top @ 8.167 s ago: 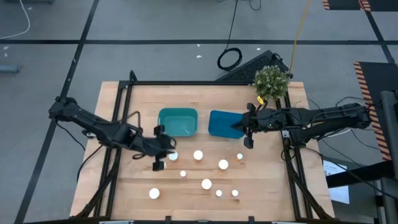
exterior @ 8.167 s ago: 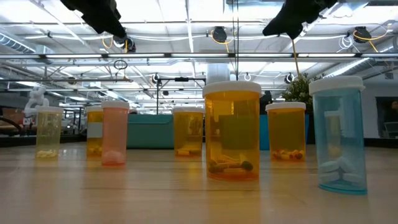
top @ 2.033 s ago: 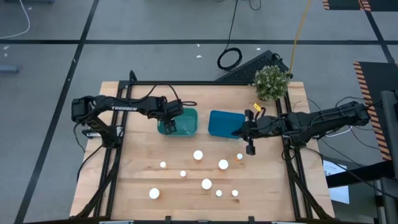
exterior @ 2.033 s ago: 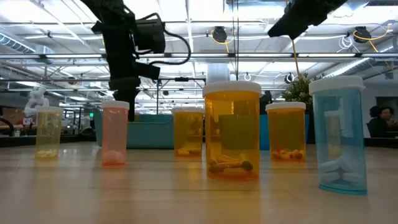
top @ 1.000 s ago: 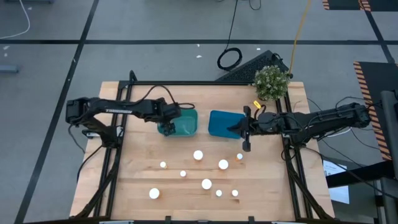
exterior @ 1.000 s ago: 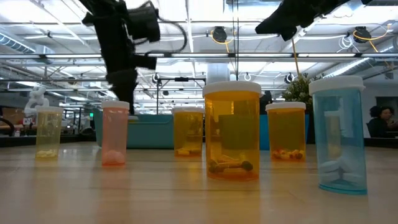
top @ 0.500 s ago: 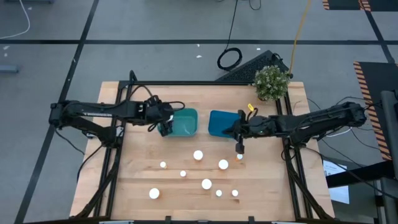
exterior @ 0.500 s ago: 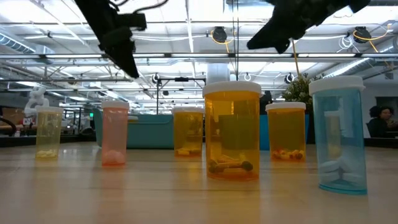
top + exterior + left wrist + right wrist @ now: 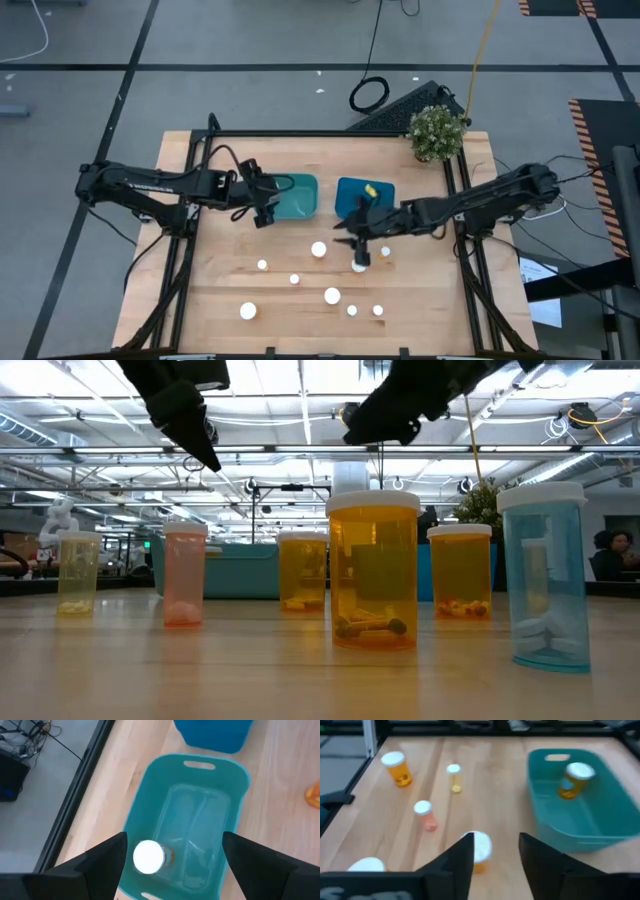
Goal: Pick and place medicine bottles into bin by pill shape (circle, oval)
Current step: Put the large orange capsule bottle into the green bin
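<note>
One white-capped amber bottle lies in the smooth teal bin; both pincers gape apart.

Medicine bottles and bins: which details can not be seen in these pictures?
- Blue bin contents: high view, right arm partly covers it.
- Pill shape in the bottle inside the teal bin: left wrist view, its cap hides the pills.
- Pills in the standing bottles: high view, only caps show.
</note>
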